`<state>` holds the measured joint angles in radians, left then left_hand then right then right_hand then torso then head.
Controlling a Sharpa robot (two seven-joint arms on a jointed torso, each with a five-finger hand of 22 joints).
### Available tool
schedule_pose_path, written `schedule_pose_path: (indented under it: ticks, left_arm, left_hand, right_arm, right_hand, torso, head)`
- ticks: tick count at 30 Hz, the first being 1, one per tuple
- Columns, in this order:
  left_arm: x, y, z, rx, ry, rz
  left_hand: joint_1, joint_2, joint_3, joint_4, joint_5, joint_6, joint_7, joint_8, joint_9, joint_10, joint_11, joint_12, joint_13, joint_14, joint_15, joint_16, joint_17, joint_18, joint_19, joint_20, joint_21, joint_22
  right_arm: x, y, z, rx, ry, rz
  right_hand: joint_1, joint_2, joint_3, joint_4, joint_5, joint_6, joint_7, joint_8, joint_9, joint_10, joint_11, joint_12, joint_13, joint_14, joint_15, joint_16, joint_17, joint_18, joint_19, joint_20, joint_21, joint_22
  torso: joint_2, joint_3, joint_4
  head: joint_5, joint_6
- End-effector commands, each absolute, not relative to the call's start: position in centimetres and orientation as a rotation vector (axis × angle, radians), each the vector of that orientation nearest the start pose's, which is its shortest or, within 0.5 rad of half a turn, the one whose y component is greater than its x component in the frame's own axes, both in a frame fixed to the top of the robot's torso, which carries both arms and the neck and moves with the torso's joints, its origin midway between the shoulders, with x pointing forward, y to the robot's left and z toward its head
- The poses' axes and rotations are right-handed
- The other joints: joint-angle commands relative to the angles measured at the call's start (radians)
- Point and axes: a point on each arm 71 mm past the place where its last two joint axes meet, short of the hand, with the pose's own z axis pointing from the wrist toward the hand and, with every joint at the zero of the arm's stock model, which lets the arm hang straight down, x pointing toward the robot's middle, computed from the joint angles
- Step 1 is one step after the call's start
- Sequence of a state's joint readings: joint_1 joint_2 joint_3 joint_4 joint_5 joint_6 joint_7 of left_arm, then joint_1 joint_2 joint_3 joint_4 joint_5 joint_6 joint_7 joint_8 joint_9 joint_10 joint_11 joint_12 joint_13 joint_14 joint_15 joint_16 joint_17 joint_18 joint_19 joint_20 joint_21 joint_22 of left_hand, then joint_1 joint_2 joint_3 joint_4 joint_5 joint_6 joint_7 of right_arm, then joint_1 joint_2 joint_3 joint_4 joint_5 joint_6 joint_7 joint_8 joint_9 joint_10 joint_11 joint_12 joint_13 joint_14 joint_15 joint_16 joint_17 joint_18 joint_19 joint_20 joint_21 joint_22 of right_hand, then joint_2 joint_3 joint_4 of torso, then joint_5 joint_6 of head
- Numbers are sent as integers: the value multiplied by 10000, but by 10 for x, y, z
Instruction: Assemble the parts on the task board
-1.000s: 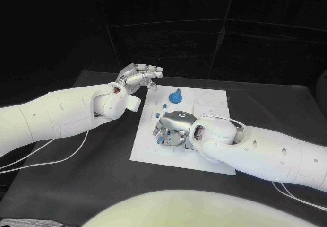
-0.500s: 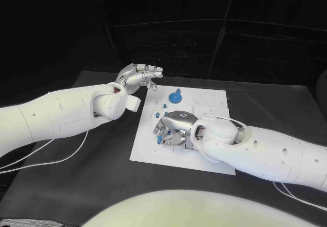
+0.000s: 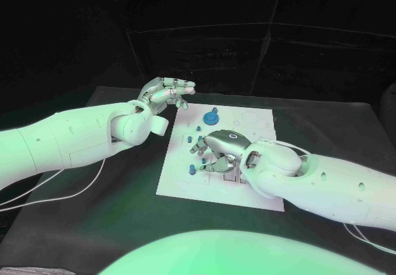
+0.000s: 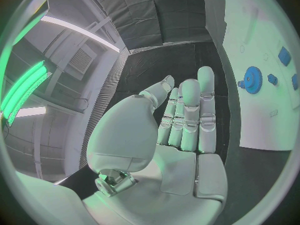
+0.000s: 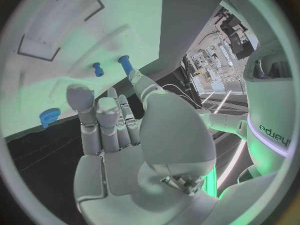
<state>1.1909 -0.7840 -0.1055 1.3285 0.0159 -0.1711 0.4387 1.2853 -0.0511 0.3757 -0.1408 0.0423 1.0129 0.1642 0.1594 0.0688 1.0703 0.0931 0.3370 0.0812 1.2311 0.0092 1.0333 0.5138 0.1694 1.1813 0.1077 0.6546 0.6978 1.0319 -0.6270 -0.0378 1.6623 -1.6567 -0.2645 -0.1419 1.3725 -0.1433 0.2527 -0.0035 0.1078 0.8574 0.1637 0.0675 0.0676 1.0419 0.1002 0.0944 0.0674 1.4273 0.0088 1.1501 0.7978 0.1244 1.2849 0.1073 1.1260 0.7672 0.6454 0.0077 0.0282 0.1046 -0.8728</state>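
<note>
The white task board (image 3: 181, 186) lies in the middle of the black table. A blue gear (image 3: 211, 117) stands near its far edge, and several small blue pegs (image 3: 192, 168) stand along its left side. My right hand (image 3: 216, 152) hovers over the middle of the board, fingers apart and pointing down at the pegs, holding nothing. The right wrist view shows its fingers (image 5: 106, 122) empty, with two pegs (image 5: 125, 63) just beyond them. My left hand (image 3: 165, 91) is raised past the board's far left corner, also empty. In the left wrist view the gear (image 4: 252, 79) lies off to the side of that hand's straight fingers (image 4: 187, 115).
The board has a shallow rectangular recess (image 5: 59, 20) and outlined round seats (image 3: 248, 121) near the far right corner. White cables (image 3: 74, 183) trail on the table under my left arm. Black table surface surrounds the board on all sides.
My right hand has shifted a little to the right over the board, uncovering a peg at its fingertips. The left hand has stayed in place.
</note>
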Motion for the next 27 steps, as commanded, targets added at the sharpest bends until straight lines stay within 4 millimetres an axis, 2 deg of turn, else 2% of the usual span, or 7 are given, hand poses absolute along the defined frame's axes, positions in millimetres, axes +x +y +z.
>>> schedule_pose_path:
  ticks: [1,3,5,11,14,20,27]
  left_arm:
    - [511,233,-213,-11210,14459,-15526]
    - [511,234,-213,-11213,14458,-15524]
    - [511,234,-213,-11218,14454,-15512]
    - [510,236,-213,-11227,14436,-15493]
    - [509,236,-213,-11222,14443,-15518]
    - [507,235,-212,-11218,14468,-15570]
    - [507,236,-212,-11222,14473,-15572]
  left_hand:
    - [-18,96,-59,6,58,-9,26,21,-13,-69,14,59,-17,-70,16,-67,-11,128,-56,30,-37,-11]
    - [-18,96,-59,6,58,-9,26,21,-13,-69,14,59,-17,-70,16,-67,-11,128,-56,30,-37,-11]
    - [-18,96,-59,6,58,-9,26,21,-13,-69,14,59,-17,-70,16,-67,-11,128,-56,30,-37,-11]
    - [-18,96,-59,6,58,-9,26,21,-13,-69,14,59,-17,-70,16,-67,-11,128,-56,30,-37,-11]
    - [-18,96,-59,6,58,-9,26,21,-13,-69,14,59,-17,-70,16,-67,-11,128,-56,30,-37,-11]
    - [12,106,-73,-14,58,-15,28,21,-12,-83,16,75,-20,-81,17,-68,-31,128,-53,32,-55,-24]
    - [12,106,-73,-14,58,-15,28,21,-12,-83,16,75,-20,-81,17,-68,-31,128,-53,32,-55,-24]
  right_arm:
    - [399,-70,-224,-3064,16846,9688]
    - [402,-89,-222,-1905,17251,9659]
    - [405,-109,-221,-747,17724,9486]
    - [407,-158,-223,1178,18660,8473]
    - [405,-179,-225,1774,18988,7783]
    - [401,-212,-227,2758,19281,6063]
    - [392,-225,-230,2765,19637,4598]
  right_hand:
    - [-189,123,-159,139,39,466,22,192,82,641,-37,416,89,130,-40,248,335,117,160,-4,188,345]
    - [-469,232,-301,416,81,699,-21,271,99,2041,-237,1231,423,548,-164,1190,1897,-161,862,-85,1210,2034]
    - [-690,156,-510,602,215,891,-120,393,127,2663,-374,1697,696,724,-272,1671,2680,-301,1192,-182,1721,2845]
    - [-1349,128,-1387,1217,1135,1457,-499,1004,265,3480,-740,3788,2494,752,-595,1935,2918,-475,1536,-492,2393,3869]
    - [-1537,199,-1841,1508,1519,1629,-608,1333,348,3800,-853,7105,6077,820,-669,2247,3441,-512,1582,-579,2549,4104]
    - [-1694,497,-2974,2337,2136,1509,-729,2086,619,3755,-890,11085,10657,975,-718,3005,4861,-603,1714,-621,2889,4676]
    - [-1620,459,-3575,2743,1805,1340,-699,2434,790,3801,-885,11706,11513,982,-693,3121,5098,-612,1722,-604,2952,4789]
  torso:
    - [-28,-26,-15]
    - [-34,-38,-14]
    - [-39,-37,-36]
    - [-87,-71,-152]
    - [-102,-81,-187]
    - [-109,-70,-244]
    - [-116,-79,-249]
  head:
    - [-108,26]
    - [-176,57]
    - [-241,77]
    - [-663,177]
    - [-895,245]
    - [-1233,361]
    - [-1476,366]
